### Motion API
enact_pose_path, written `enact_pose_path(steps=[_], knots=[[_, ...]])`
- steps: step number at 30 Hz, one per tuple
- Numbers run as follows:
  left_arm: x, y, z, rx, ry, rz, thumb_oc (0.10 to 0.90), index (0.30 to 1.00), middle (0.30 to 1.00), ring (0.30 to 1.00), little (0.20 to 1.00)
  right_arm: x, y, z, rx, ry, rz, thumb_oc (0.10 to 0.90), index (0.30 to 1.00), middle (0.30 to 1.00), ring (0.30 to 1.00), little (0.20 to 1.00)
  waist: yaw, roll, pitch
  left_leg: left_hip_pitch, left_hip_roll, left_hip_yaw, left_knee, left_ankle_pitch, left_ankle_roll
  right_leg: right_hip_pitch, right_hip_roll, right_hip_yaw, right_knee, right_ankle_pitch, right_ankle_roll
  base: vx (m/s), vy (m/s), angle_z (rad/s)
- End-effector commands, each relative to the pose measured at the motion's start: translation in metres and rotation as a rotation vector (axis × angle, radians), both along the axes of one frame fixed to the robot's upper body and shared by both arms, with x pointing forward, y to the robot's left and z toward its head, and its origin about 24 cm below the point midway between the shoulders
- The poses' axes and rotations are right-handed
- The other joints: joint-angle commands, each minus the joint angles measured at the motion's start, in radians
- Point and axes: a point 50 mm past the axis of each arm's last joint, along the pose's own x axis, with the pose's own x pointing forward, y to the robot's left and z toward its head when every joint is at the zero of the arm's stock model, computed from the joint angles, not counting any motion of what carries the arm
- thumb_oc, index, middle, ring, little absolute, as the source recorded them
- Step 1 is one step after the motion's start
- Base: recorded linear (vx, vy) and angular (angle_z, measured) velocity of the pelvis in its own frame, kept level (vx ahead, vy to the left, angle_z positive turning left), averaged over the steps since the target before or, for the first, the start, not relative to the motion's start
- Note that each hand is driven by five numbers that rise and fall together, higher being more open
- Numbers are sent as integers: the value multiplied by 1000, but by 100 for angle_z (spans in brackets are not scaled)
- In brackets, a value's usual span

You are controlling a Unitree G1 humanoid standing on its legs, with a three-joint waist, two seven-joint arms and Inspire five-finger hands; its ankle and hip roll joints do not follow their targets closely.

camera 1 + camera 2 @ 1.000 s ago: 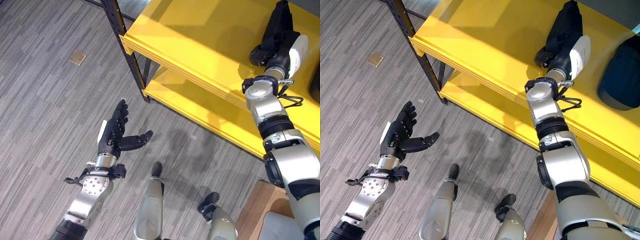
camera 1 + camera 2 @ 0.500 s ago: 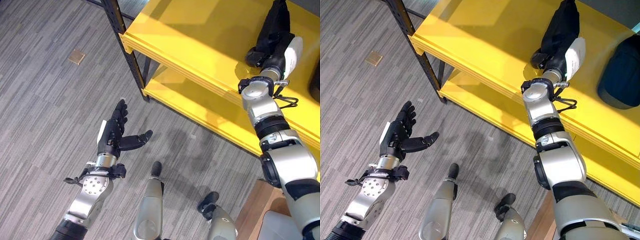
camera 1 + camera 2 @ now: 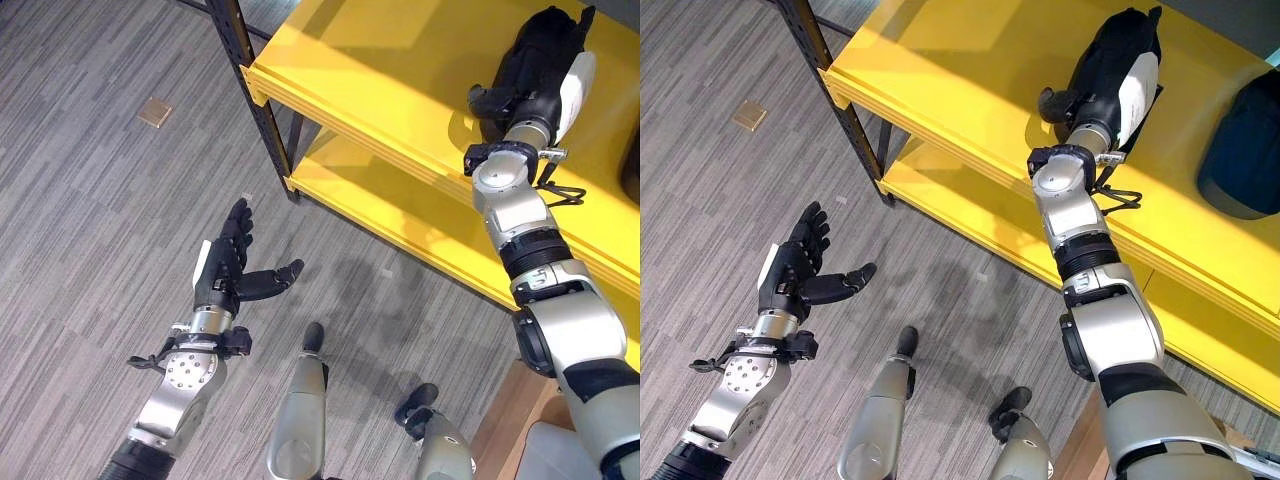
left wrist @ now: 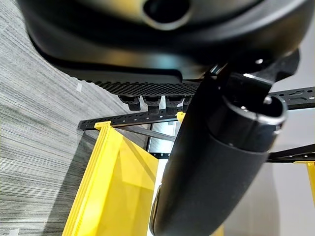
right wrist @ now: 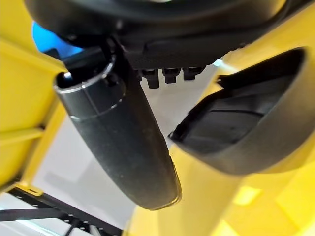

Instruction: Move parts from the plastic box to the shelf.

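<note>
Over the yellow shelf's upper board, the right hand hangs with relaxed fingers, holding nothing, apparently having released a dark part lying beneath it, while the left hand waits spread above the floor.

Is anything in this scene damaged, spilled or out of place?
Nothing stands out. The yellow shelf looks intact, a dark part rests on it, the right hand is over the shelf, and the left hand is open above the floor.
</note>
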Motion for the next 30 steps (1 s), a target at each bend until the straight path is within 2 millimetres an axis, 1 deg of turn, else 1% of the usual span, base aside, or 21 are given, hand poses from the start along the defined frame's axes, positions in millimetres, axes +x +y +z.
enact_pose_path(steps=[1,4,5,8,10,11,13,14,20,21,23,24,25,26,30], knots=[[-5,-6,49,8,-267,-48,900,1000,1000,1000,1000,-27,12,62,15,-348,75,900,1000,1000,1000,1000,-16,-23,-24,33,15,59,37,-98,37,72,-3,103,29,-8,27,0,0,0],[-5,-6,49,9,-265,-46,900,1000,1000,1000,1000,-29,15,64,17,-363,82,900,1000,1000,1000,1000,-17,-26,-24,32,14,59,39,-100,38,72,-2,104,29,-9,27,0,0,0],[-6,-6,49,8,-265,-43,900,1000,1000,1000,1000,-34,17,70,22,-402,91,900,1000,1000,1000,1000,-19,-29,-25,31,15,58,38,-100,39,72,-2,104,28,-9,27,0,0,0],[-6,-5,50,9,-267,-37,900,1000,1000,1000,1000,-42,20,78,18,-460,95,900,1000,1000,1000,1000,-23,-33,-27,29,13,57,35,-96,40,70,-3,102,26,-4,27,-1,-4,2],[-6,-5,50,12,-266,-36,900,1000,1000,1000,1000,-44,20,80,10,-472,92,900,1000,1000,1000,1000,-24,-35,-27,28,13,57,35,-96,40,69,-3,103,26,-4,27,-38,2,5],[-6,-5,51,16,-269,-33,900,1000,1000,1000,1000,-50,21,84,1,-507,92,900,1000,1000,1000,1000,-26,-37,-23,20,12,65,33,-75,48,62,-6,92,23,10,16,-70,20,2],[-6,-5,51,19,-271,-32,900,1000,1000,1000,1000,-53,22,86,-5,-524,91,900,1000,1000,1000,1000,-28,-39,-23,21,12,66,33,-76,48,62,-6,94,24,10,16,-36,11,1],[-6,-5,51,23,-271,-30,900,1000,1000,1000,1000,-58,24,89,-23,-554,91,900,1000,1000,1000,1000,-32,-41,-24,21,13,66,33,-76,49,62,-6,95,24,11,16,0,0,0],[-7,-4,50,29,-264,-26,900,1000,1000,1000,1000,-66,31,89,-83,-578,122,900,1000,1000,1000,1000,-39,-51,-24,28,16,72,26,-76,48,60,-5,101,19,14,15,0,0,0],[-7,-3,51,40,-264,-21,900,1000,1000,1000,1000,-68,35,86,-162,-556,148,900,1000,1000,1000,1000,-47,-57,-24,31,20,78,22,-74,47,59,-4,101,16,16,15,0,0,0],[-8,-1,50,42,-258,-12,900,1000,1000,1000,1000,-71,38,80,-205,-543,182,900,1000,1000,1000,1000,-54,-63,-24,36,24,82,19,-72,47,56,-3,107,15,18,14,-5,-3,-3],[-9,1,48,47,-250,0,900,1000,1000,1000,1000,-74,36,71,-246,-525,206,900,1000,1000,1000,1000,-65,-72,-23,42,31,89,18,-72,47,53,0,112,14,18,14,-17,-7,-8],[-10,2,48,48,-250,5,900,1000,1000,1000,1000,-76,36,67,-274,-516,214,900,1000,1000,1000,1000,-70,-77,-21,44,34,91,18,-73,47,51,2,117,13,18,13,-21,-15,-13],[-10,5,46,54,-243,19,900,1000,1000,1000,1000,-79,33,55,-326,-484,233,900,1000,1000,1000,1000,-84,-86,-20,49,41,97,18,-74,45,49,5,124,10,17,12,-21,-14,-13],[-14,8,43,58,-229,42,900,1000,1000,1000,1000,-88,21,28,-416,-411,241,900,1000,1000,1000,1000,-110,-101,-24,61,56,109,12,-74,42,47,12,135,-1,21,14,-13,-11,-18]])
